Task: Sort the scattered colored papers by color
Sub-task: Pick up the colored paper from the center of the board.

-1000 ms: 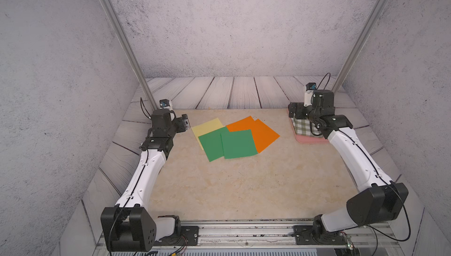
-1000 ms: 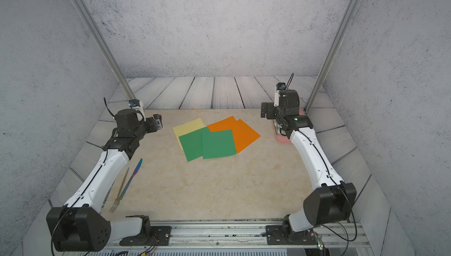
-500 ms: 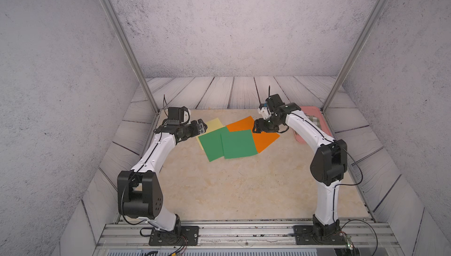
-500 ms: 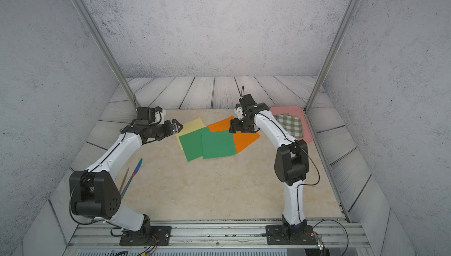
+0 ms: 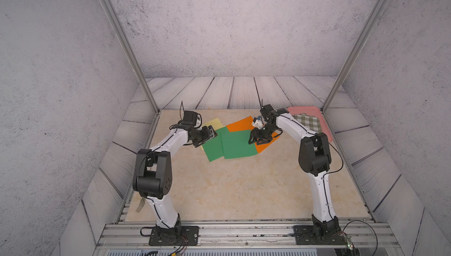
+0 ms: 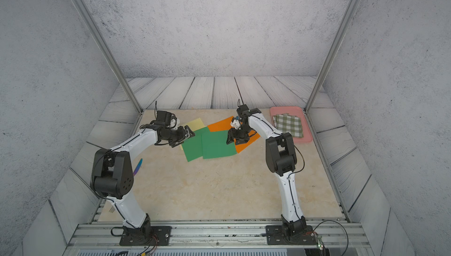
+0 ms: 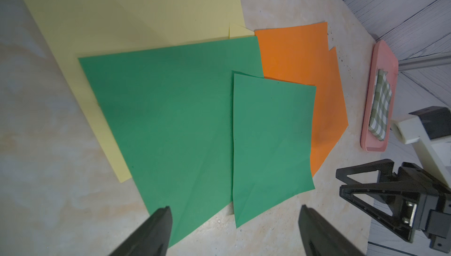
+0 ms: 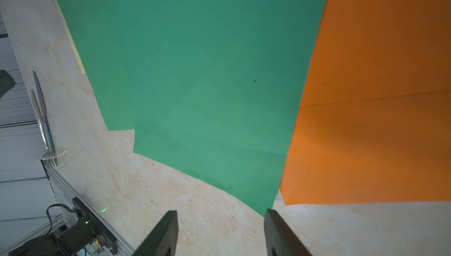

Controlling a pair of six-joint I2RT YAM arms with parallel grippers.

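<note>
Over the beige table (image 5: pixel 231 189) both arms bend inward; left claw (image 7: pixel 235 208) wide, right claw (image 8: pixel 219 212) narrower, both empty

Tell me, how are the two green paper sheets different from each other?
The green paper sheet nearer the right arm lies on top, uncovered; the green paper sheet nearer the left arm is partly tucked under it. The first overlaps an orange paper sheet; the second overlaps a pale yellow paper sheet and sits more askew. Both are flat, thin and the same green.
</note>
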